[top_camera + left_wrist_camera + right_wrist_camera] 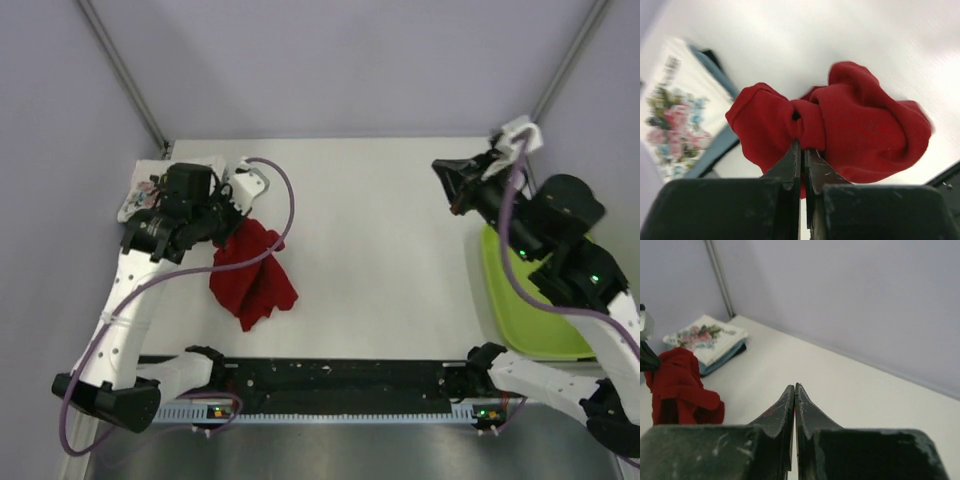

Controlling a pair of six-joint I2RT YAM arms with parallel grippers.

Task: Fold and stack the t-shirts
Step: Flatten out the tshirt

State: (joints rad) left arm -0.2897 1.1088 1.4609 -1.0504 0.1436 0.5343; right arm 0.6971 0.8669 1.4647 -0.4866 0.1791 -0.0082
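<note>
L gripper (801, 146) pinched on red t-shirt (860, 135), arm raised; R gripper (795, 388) closed, aloft.

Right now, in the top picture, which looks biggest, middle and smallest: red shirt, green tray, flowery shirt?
1. green tray, though partly hidden.
2. red shirt, all bunched up.
3. flowery shirt, mostly covered, so its real size is unsure.

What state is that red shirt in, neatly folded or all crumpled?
Crumpled, not folded: the red shirt is a bunched wad, pinched between the left fingers, with loose lobes spilling either side.
</note>
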